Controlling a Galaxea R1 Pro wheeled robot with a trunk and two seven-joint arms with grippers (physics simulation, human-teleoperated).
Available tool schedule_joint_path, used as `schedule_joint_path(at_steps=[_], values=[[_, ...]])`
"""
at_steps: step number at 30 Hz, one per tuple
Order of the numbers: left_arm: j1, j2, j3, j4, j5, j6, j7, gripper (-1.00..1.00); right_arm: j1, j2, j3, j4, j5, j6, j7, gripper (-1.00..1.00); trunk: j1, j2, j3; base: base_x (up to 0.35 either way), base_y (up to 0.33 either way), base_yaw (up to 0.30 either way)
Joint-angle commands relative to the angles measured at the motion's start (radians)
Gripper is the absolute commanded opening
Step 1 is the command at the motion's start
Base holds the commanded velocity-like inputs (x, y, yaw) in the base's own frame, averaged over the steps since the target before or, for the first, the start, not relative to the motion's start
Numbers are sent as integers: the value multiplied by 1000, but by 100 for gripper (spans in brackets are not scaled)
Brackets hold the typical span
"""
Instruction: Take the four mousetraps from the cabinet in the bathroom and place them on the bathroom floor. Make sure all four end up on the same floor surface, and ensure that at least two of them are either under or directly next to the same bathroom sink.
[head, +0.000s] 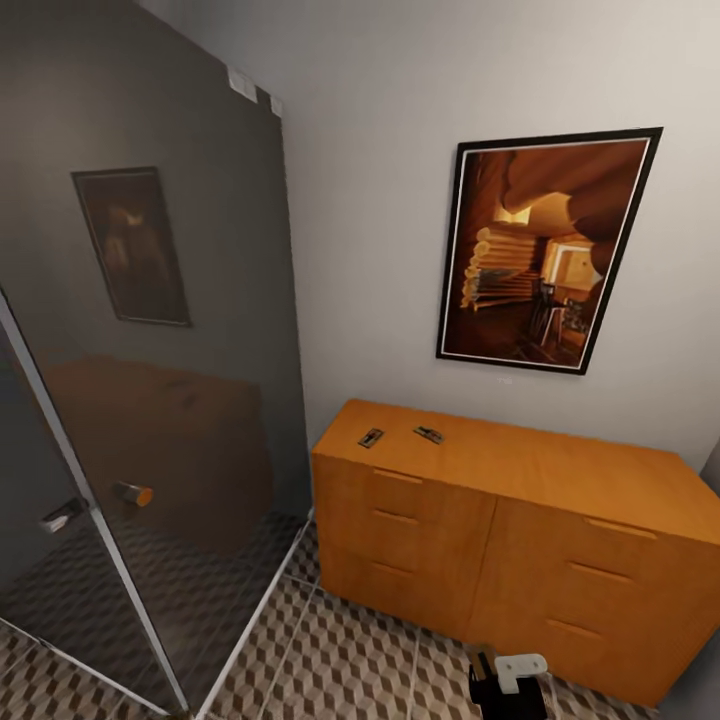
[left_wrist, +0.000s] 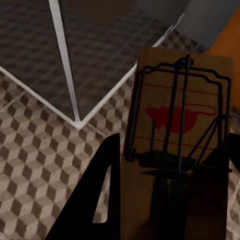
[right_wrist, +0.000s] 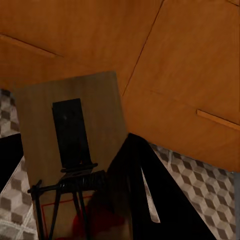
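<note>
So we carry a mousetrap gripped in our left claw and another mousetrap in our right claw; two traps remain atop the cabinet. None lies on the bathroom floor yet.

No readable text, numbers or brand names appear on anything in these views.

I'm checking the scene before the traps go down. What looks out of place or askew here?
Nothing looks damaged or spilled. Two mousetraps lie at different angles on the cabinet top. Each gripper is shut on a mousetrap: left, right.
</note>
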Motion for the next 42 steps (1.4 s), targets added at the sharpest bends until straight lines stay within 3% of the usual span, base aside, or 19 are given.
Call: schedule_joint_path(at_steps=[1,31,42], values=[[-1,-1,-6,3,8,-3,-4,-100,-1,0,3,4,6,-4,-6,-100,0,-1,0,0,0,300],[-1,0,-7,2,6,13,-5,-100,-1,7,2,5,6,-3,-5,-100,0,-1,0,-1,1,300],[-1,3,-7,3,5,13,-2,-100,-1,8,2,5,6,-3,-5,-100,0,-1,0,-148,180,300]])
